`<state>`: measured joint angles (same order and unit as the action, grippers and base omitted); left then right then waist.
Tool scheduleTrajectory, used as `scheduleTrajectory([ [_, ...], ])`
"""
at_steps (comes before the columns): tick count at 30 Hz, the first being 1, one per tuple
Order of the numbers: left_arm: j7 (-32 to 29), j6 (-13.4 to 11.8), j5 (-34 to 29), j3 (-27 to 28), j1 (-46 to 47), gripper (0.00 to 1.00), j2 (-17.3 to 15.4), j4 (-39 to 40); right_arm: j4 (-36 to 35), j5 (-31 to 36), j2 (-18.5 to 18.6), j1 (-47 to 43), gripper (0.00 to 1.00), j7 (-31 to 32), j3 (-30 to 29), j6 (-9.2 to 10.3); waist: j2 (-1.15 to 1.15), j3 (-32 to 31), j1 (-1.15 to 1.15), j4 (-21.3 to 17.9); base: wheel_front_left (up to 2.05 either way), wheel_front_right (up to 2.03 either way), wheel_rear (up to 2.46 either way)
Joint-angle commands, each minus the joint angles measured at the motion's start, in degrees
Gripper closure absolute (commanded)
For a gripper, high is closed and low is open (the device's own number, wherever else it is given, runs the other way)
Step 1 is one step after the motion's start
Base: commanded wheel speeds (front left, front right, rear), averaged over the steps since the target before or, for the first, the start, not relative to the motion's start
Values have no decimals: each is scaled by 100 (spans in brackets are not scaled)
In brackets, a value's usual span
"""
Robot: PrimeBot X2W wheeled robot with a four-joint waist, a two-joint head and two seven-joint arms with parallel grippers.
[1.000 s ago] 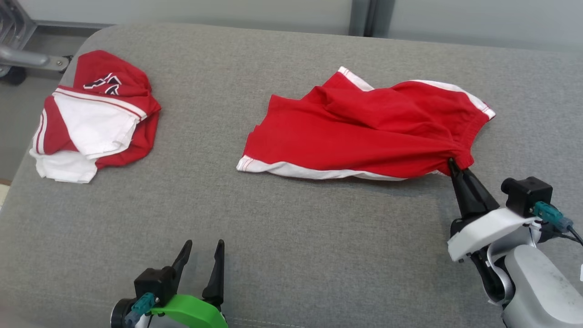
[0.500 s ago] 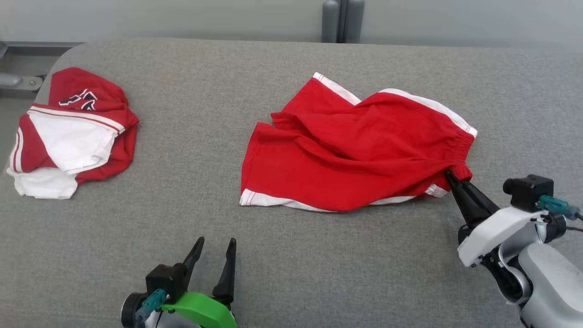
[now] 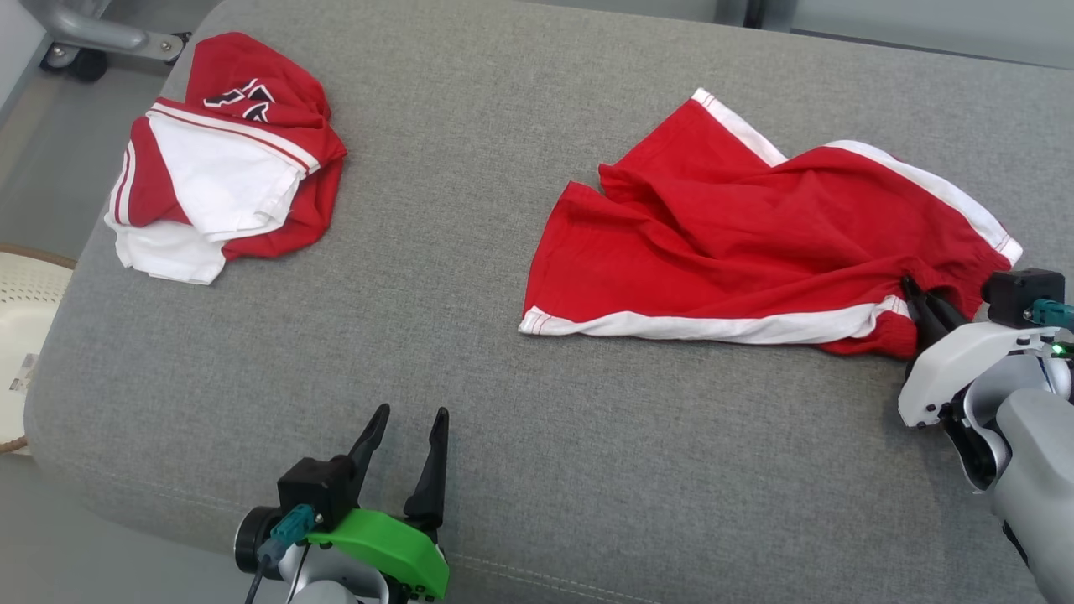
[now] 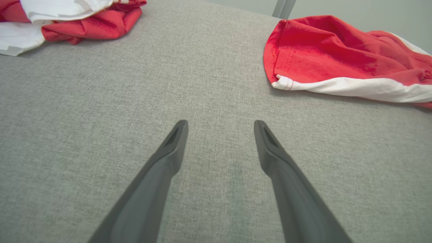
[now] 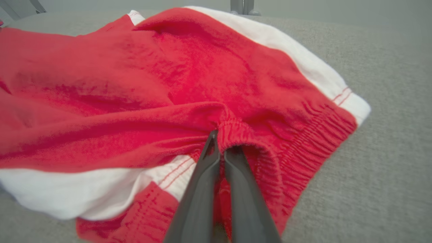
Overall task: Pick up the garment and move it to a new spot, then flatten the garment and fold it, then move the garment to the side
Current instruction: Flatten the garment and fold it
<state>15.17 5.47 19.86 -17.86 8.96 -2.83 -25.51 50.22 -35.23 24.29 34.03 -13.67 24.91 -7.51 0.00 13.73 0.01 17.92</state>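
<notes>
The garment [image 3: 738, 243], red shorts with white side stripes, lies crumpled on the right half of the grey cushion [image 3: 470, 352]. My right gripper [image 3: 914, 295] is shut on its elastic waistband at the near right corner. In the right wrist view the two fingers [image 5: 202, 179] pinch the gathered red band of the garment [image 5: 135, 101]. My left gripper [image 3: 411, 424] hovers open over bare cushion near the front edge, well left of the shorts. Its spread fingertips [image 4: 179, 131] show in the left wrist view, with the garment's [image 4: 337, 57] leg hem at the upper right.
A second red and white garment [image 3: 222, 159] lies bunched at the cushion's far left corner, also in the left wrist view [image 4: 67, 20]. A pale round basket [image 3: 21, 335] stands on the floor to the left. A metal frame with a wheel [image 3: 80, 42] is beyond that corner.
The head camera has shifted, so the whole scene sits differently. The right gripper has lowered the waistband toward the cushion, and the shorts now lie flatter with the white stripe along the near edge. The left gripper stays open.
</notes>
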Motion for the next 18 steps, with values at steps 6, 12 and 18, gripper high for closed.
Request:
scheduleTrajectory([
  [6,-3,-38,-51,96,101,0,-14,28,300,282,-112,-17,0,-129,-306,10,0,-83,-1,-307,0,0,0],
  [12,-3,-15,-138,253,147,0,-15,64,-611,678,-184,-698,0,-143,-1100,7,0,-268,-1,-799,0,0,0],
  [18,-4,23,-175,362,181,0,-16,53,-1250,894,-359,-1274,0,-145,-1436,6,0,-321,-1,-1170,0,0,0],
])
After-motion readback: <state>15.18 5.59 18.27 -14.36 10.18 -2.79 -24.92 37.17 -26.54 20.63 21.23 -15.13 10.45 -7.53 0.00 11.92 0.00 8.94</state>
